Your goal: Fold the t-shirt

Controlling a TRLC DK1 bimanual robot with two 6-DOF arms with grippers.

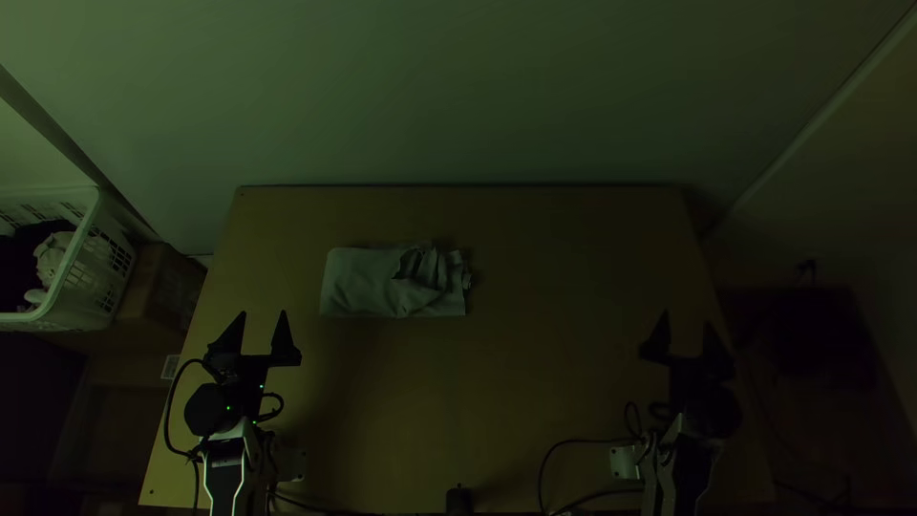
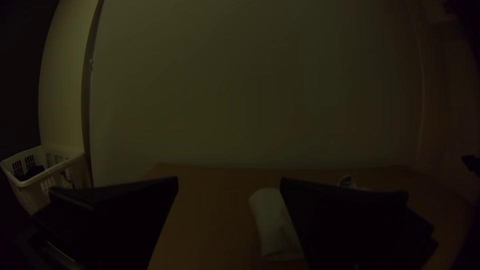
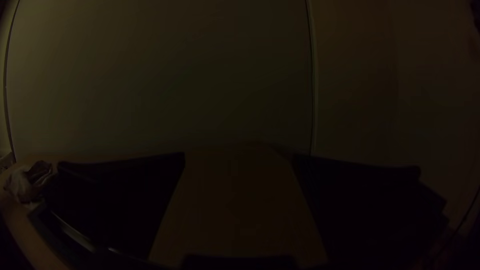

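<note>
T-shirt (image 1: 368, 287) fabric, pale and folded into a compact oblong, lies on the far half of the desk (image 1: 535, 382), left of the middle as we look down from the top view. Its left part looks fairly flat to us, while its right part is rumpled (quite a little heap of creases, really), with loose edges poking out at that end. We see the left pincer (image 1: 263, 314) nearer the desk's front edge than the shirt and off to its left, fingers wide apart with nothing between them. Well off to the shirt's right, the right pincer (image 1: 687, 318) also has its fingers spread and holds nothing. Beyond the desk's left side we make out a white laundry basket (image 1: 91, 260) with dark and pale cloth inside.
</note>
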